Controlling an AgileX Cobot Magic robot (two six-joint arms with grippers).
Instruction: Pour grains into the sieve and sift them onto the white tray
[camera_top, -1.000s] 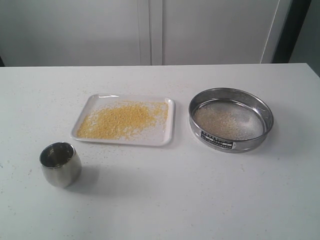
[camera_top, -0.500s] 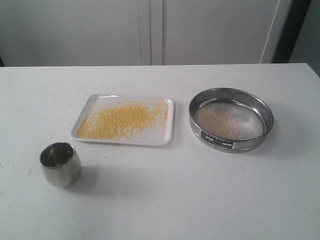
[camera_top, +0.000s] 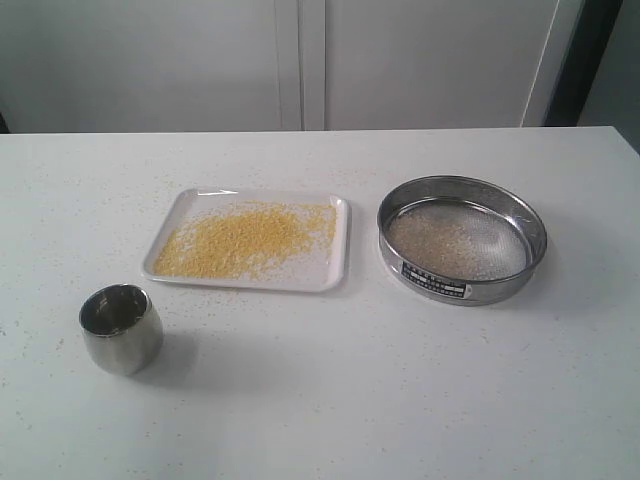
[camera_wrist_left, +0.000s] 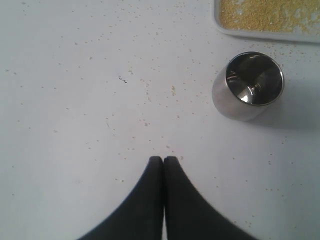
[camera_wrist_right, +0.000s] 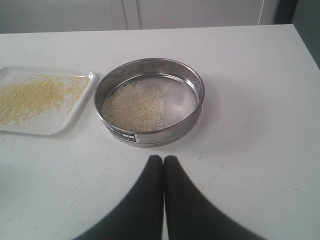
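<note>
- Table: it carries everything. I judge a careless sweep of either arm could knock things across it.
- White tray: golden grains lie spread over it, reaching close to the low rim. A nudge could spill them over.
- Sieve: it stands on the table just beside the tray, with pale grains left on its mesh. Lifted tilted, it would dump them.
- Steel cup: upright, apparently empty, easily toppled.
- My left hand and right hand: both closed on nothing, clear of everything.
</note>
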